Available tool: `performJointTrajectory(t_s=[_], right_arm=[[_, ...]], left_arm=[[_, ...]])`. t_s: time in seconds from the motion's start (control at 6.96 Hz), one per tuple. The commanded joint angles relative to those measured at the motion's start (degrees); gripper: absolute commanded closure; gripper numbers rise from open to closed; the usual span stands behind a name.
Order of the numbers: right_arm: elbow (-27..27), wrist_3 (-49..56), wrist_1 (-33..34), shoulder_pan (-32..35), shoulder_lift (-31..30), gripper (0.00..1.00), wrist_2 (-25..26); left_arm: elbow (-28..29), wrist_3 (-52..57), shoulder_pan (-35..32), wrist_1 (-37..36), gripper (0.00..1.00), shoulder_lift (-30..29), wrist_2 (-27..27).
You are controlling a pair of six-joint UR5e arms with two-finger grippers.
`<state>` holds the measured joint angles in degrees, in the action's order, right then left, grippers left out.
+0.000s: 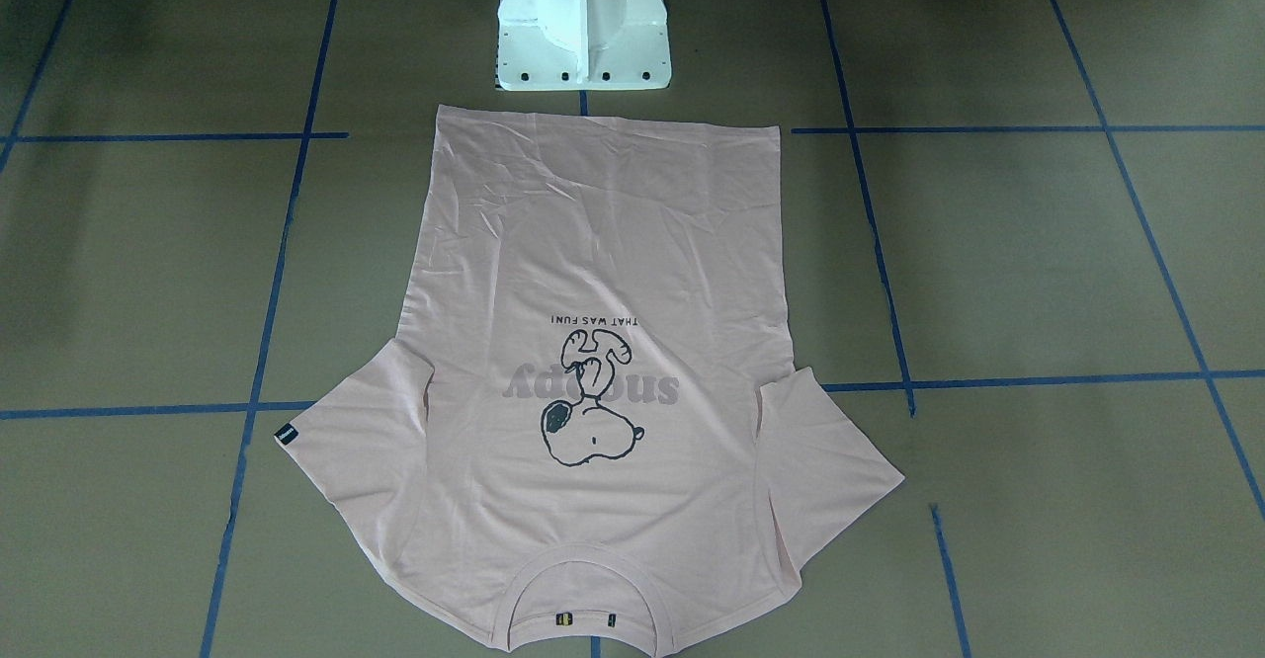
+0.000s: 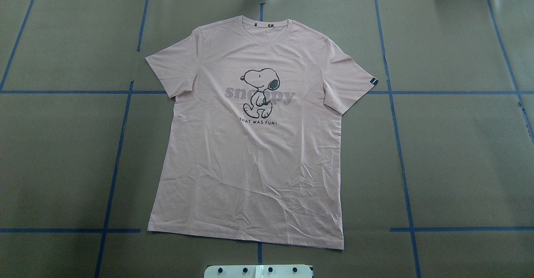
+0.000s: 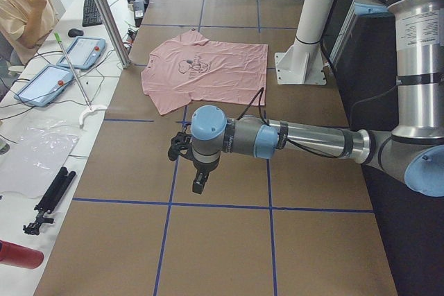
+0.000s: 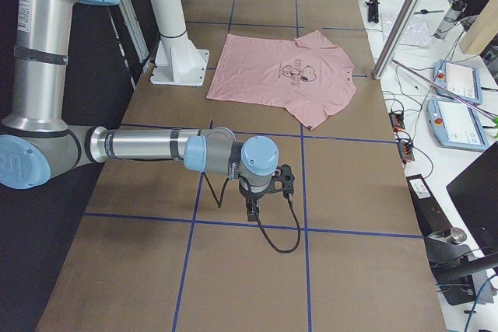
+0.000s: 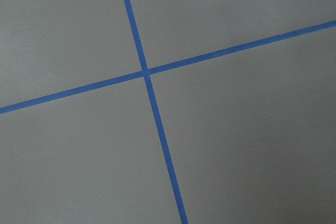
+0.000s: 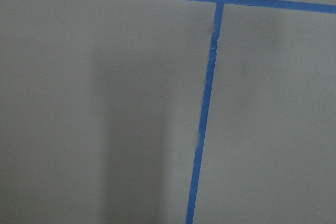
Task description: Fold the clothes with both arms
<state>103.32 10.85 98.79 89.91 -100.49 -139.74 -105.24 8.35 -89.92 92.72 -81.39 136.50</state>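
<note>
The pale pink T-shirt lies flat and print side up in the middle of the table, collar at the far side, hem toward the robot's base. It also shows in the front-facing view and in both side views. The left gripper hangs over bare table well to the shirt's left, seen only in the exterior left view. The right gripper hangs over bare table well to the shirt's right, seen only in the exterior right view. I cannot tell whether either is open or shut. Neither touches the shirt.
The table is brown with a grid of blue tape lines. The white pedestal base stands just behind the hem. A metal post stands at the far edge. A side bench holds tablets and tools; a person sits there.
</note>
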Motion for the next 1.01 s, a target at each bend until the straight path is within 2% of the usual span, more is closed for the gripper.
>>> performJointTrajectory(t_s=[0.0, 0.43, 0.86], right_arm=[[-0.2, 0.0, -0.1, 0.0, -0.1, 0.0, -0.1], [0.3, -0.2, -1.1, -0.3, 0.2, 0.0, -0.5], [0.2, -3.5, -8.8, -4.8, 0.6, 0.0, -0.5]], left_arm=[[-0.7, -0.1, 0.2, 1.1, 0.0, 1.5, 0.1], [-1.0, -0.4, 0.1, 1.1, 0.0, 2.0, -0.3], [-2.1, -0.3, 0.2, 1.2, 0.0, 2.1, 0.0]])
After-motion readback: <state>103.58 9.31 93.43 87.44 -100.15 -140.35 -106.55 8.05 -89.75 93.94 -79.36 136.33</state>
